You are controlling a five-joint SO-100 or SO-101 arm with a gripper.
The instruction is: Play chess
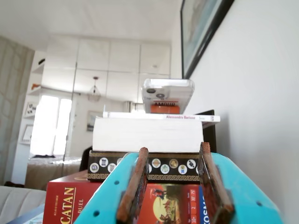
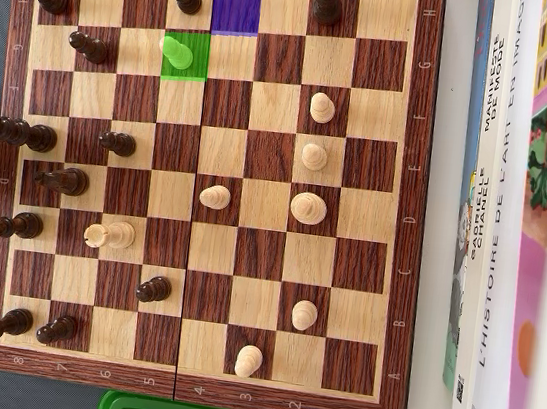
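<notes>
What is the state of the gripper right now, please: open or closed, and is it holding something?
Turquoise gripper: open and holding nothing; in the wrist view a clear gap shows between its two brown-padded fingers, and through it only the stacked board game boxes.

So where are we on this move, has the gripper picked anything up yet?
Not yet. The turquoise gripper is open and empty in the wrist view, aimed at a stack of board games and books, not the wooden chessboard. The green-highlighted pawn still sits on its square; the purple-highlighted square is empty. Grasp and placement remain.
</notes>
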